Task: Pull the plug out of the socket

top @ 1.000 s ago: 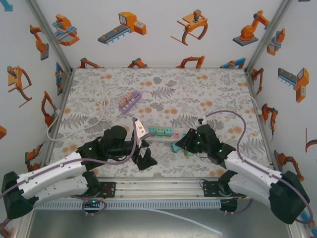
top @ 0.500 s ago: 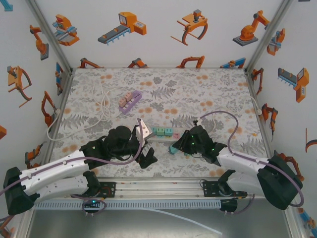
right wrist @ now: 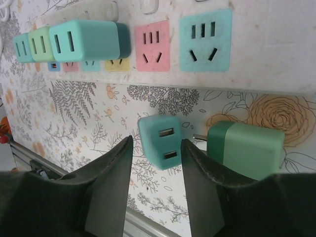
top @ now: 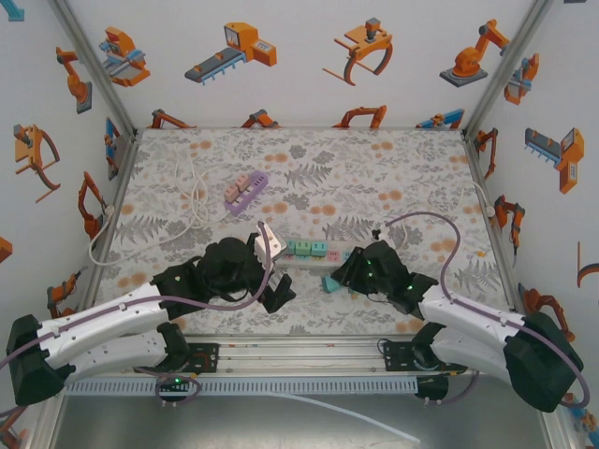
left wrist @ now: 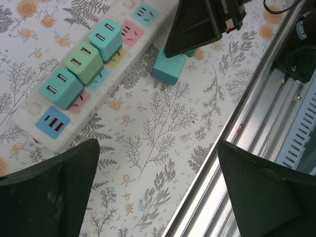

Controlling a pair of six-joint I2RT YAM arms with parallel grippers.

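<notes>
Noting the left gripper [left wrist: 159, 145] nearest, fingers spread and empty. We see the right gripper [right wrist: 156, 143] spread too, the teal plug [left wrist: 169, 69] lying loose on the table [left wrist: 163, 128] beside a green plug [right wrist: 247, 148]. Beyond, the power strip [right wrist: 276, 44] holds three plugs [left wrist: 81, 61].

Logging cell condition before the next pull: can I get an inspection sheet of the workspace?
Surface: floral-print table.
Job's things: white power strip holds three plugs; teal plug and green plug lie loose beside it.
Clutter: purple strip with pink plugs, farther back, left.
Grippers: left gripper open, near the strip's end; right gripper open, at the teal plug.
Cables: white cable coiled at left.
Surroundings: walls with robot prints; metal rail at near edge.
</notes>
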